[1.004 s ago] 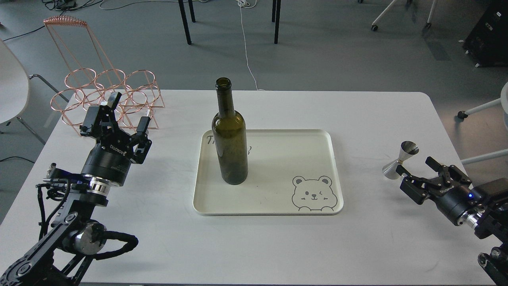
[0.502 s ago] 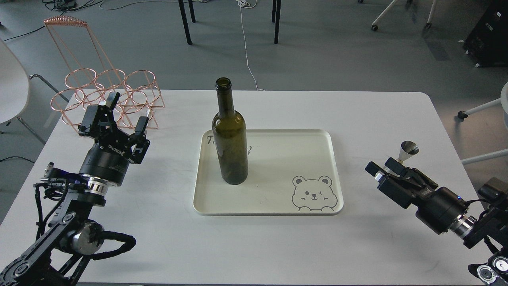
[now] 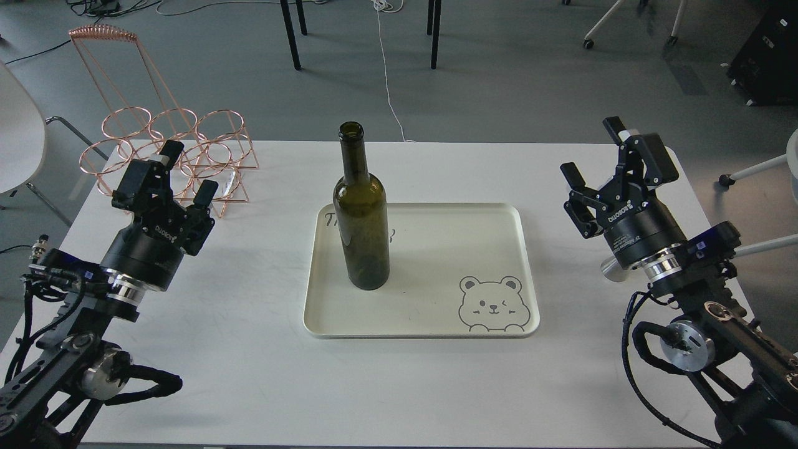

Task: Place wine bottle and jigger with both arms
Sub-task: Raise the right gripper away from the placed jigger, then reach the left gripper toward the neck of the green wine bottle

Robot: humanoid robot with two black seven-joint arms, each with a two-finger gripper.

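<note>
While the wine bottle [image 3: 361,212] stands upright on the tray [image 3: 523,262], neither arm holds anything.

The bottle's long axis is vertical, at the tray's left side, nearer the left gripper [image 3: 167,176], whose fingers are spread wide and empty, well apart from the glass. The right gripper [image 3: 608,153], fingers also wide and empty, is raised; the jigger [image 3: 609,269] shows only as a steel sliver behind that wrist, below the fingers, on the table [image 3: 436,386].

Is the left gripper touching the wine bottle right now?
Apart. The head view shows bare white table between the open left gripper and the wine bottle standing on the tray.
</note>
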